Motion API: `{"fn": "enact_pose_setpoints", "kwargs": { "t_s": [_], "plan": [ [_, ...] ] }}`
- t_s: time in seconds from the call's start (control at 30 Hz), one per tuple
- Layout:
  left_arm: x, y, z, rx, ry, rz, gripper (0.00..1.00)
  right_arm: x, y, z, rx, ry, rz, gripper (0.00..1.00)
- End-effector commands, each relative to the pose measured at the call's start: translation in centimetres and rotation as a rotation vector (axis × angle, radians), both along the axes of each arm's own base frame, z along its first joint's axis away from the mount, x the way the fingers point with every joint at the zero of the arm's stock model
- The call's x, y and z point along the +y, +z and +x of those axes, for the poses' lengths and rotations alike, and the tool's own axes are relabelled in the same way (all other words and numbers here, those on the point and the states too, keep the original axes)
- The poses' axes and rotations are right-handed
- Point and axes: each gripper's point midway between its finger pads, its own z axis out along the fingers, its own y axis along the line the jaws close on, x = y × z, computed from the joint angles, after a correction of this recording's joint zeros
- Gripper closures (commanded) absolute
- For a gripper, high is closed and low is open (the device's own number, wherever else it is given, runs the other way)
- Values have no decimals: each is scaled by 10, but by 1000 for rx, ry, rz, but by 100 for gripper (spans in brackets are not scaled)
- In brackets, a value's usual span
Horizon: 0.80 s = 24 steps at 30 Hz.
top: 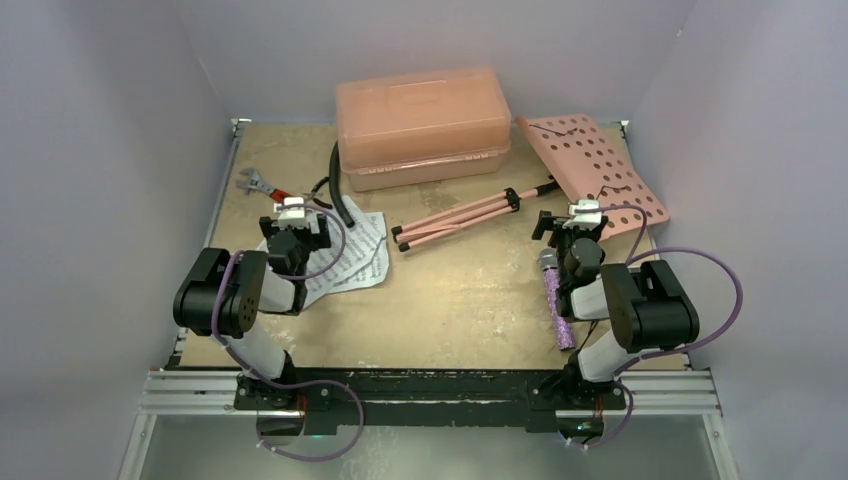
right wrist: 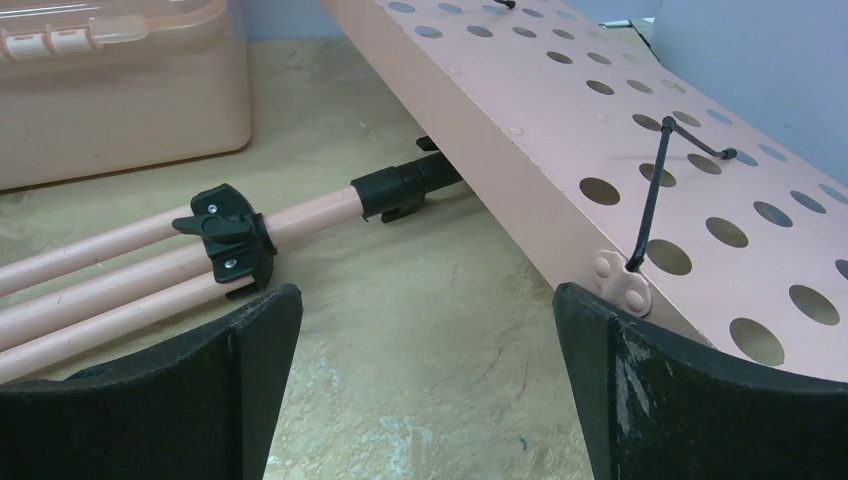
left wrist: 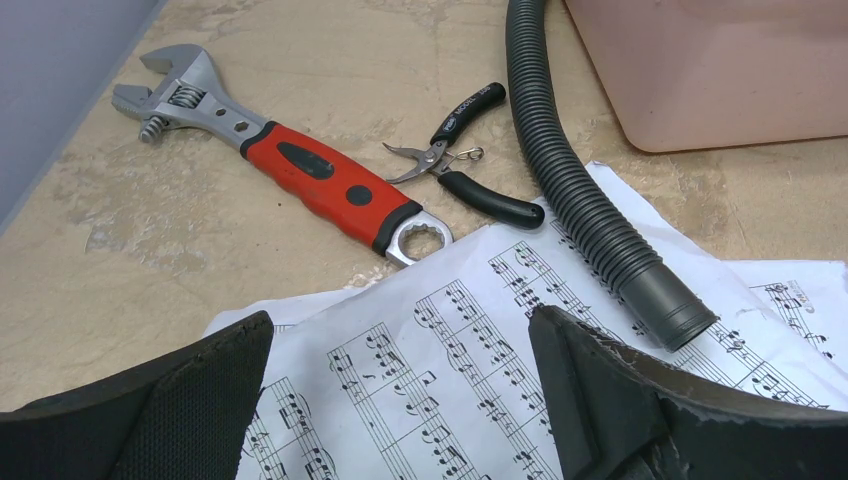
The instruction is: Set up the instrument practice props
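My left gripper point(left wrist: 400, 322) and right gripper point(right wrist: 428, 297) are wide open, empty. I'd pinch the music stand point(top: 597, 168) squarely by the edge of its perforated desk, near the table's point(top: 470, 305) far-right corner.

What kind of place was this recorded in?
Probably a robot lab test cell: plain walls box in a tabletop, a left arm and right arm are bolted to a rail, and a music stand lies staged.

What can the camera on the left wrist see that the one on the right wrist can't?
Only left wrist: red-handled wrench, pliers, grey hose resting on the sheet-music pages. Only right wrist: the pink music stand, lying down, legs folded. Both: pink box, tabletop, and that arm's own open tool (left tool, right tool).
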Motion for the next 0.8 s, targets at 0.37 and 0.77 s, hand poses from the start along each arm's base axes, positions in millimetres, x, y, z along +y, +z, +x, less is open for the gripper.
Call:
{"fn": "enact_pose_setpoints", "kwargs": {
  "t_s": [0.37, 0.77],
  "plan": [
    [1, 10, 1, -37, 1, 5, 1, -4, 26, 5, -90, -21, 1, 2],
    [-17, 15, 7, -15, -120, 26, 1, 11, 72, 9, 28, 21, 51, 2]
  ]
}}
